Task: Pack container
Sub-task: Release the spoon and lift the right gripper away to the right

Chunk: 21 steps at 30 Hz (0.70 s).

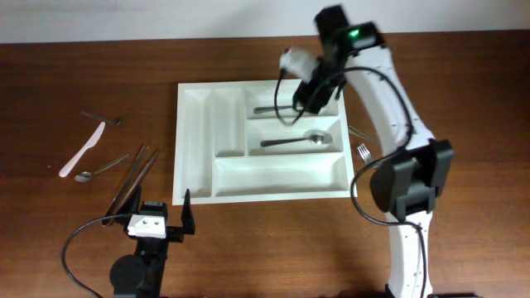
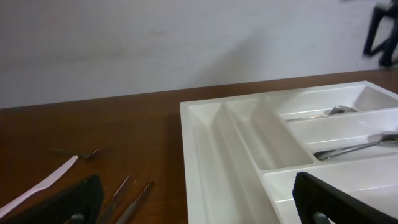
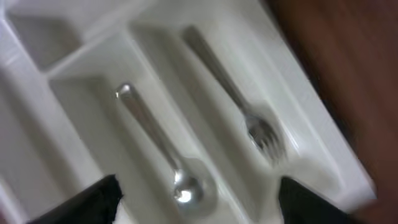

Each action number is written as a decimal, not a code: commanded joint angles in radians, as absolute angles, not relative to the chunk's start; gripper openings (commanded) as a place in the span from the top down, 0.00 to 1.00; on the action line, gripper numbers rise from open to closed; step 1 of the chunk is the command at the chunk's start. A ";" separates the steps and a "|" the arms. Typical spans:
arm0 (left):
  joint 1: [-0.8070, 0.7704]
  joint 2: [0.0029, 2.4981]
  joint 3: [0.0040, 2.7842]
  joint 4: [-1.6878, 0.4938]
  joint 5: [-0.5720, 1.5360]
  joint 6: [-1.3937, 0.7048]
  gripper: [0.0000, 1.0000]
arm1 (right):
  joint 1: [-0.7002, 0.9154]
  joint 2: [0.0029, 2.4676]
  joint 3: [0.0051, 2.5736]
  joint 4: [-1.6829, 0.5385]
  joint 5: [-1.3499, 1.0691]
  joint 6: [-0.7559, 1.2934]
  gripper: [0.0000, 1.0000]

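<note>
Right gripper (image 1: pixel 300 106) hovers, fingers spread and empty, over the fork (image 3: pixel 239 106) in the far compartment of the container (image 1: pixel 192 141), toward the far edge; best rise straight up, clearing its walls; loose fork (image 1: pixel 363 151) nearer the right edge looks next.

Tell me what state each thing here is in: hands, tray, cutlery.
Tray: two slots filled, three empty.
Right hand: open, empty, above the top slot.
Left hand: open, empty.
Fork: lying in the top slot.
Spoon: lying in the middle slot.
White knife: loose, left of the tray.
Second fork: loose, right of the tray.
</note>
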<state>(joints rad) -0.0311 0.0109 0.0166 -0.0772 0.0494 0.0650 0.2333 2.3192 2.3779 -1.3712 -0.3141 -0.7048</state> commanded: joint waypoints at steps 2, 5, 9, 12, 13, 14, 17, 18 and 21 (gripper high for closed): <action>-0.025 0.005 0.009 -0.075 0.057 0.084 0.01 | 0.078 2.301 2.439 -1.542 -0.291 -0.341 0.04; -0.025 0.005 0.009 -0.075 0.057 0.084 0.01 | -0.007 2.301 2.405 -1.629 -0.362 -0.331 0.08; -0.025 0.005 0.009 -0.075 0.057 0.084 0.01 | -0.115 2.301 2.339 -1.636 -0.443 -0.215 0.08; -0.025 0.005 0.009 -0.075 0.057 0.084 0.01 | -0.187 2.301 2.280 -1.620 -0.444 -0.114 0.10; -0.025 0.005 0.009 -0.075 0.057 0.084 0.01 | -0.205 2.301 2.263 -1.614 -0.440 -0.104 0.12; -0.025 0.005 0.009 -0.075 0.057 0.084 0.01 | -0.224 2.301 2.245 -1.602 -0.418 -0.086 0.14; -0.025 0.005 0.009 -0.075 0.057 0.084 0.01 | -0.263 2.301 2.207 -1.575 -0.310 -0.023 0.16; -0.025 0.005 0.009 -0.075 0.057 0.084 0.01 | -0.271 2.301 2.199 -1.570 -0.281 -0.014 0.16; -0.025 0.005 0.009 -0.075 0.057 0.084 0.01 | -0.297 2.301 2.191 -1.533 -0.205 -0.001 0.16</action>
<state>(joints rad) -0.0311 0.0109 0.0166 -0.0772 0.0494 0.0650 -0.2844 2.3123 2.2013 -1.5509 -0.2951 -0.0494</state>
